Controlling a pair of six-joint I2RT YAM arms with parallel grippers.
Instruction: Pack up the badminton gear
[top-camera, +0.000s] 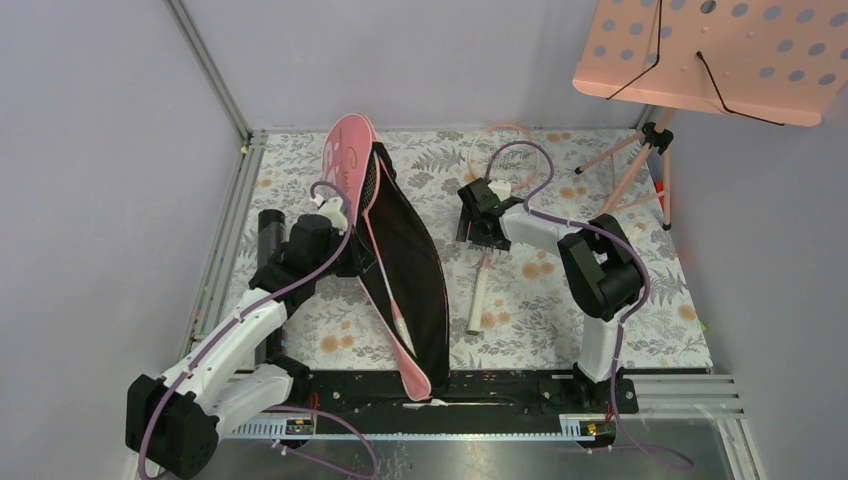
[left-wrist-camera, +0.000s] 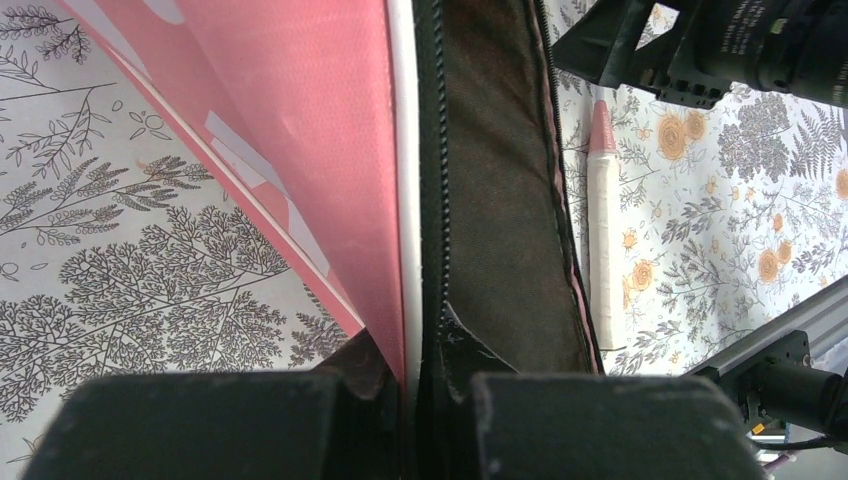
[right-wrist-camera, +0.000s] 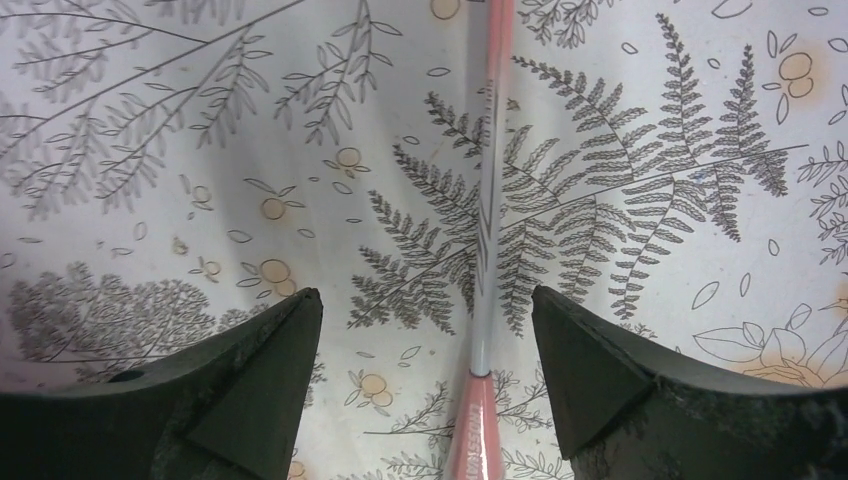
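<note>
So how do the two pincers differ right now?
The left pincer is shut on the racket bag, while the right pincer is open and empty. The left one holds up the bag's edge; the right one straddles a racket lying on the table. Both are black.

- The music stand (top-camera: 715, 60) was cut off by the overhead view's top and right edges.
- The right arm (top-camera: 540, 225) hid part of the shaft of the loose racket (top-camera: 478, 300).
- The racket bag (left-wrist-camera: 490, 200) ran off the left wrist view's top.
- The black tube (top-camera: 268, 230) sat half behind the left arm (top-camera: 240, 335).
- The left gripper (left-wrist-camera: 415, 400) was blurred and cut off below.
</note>
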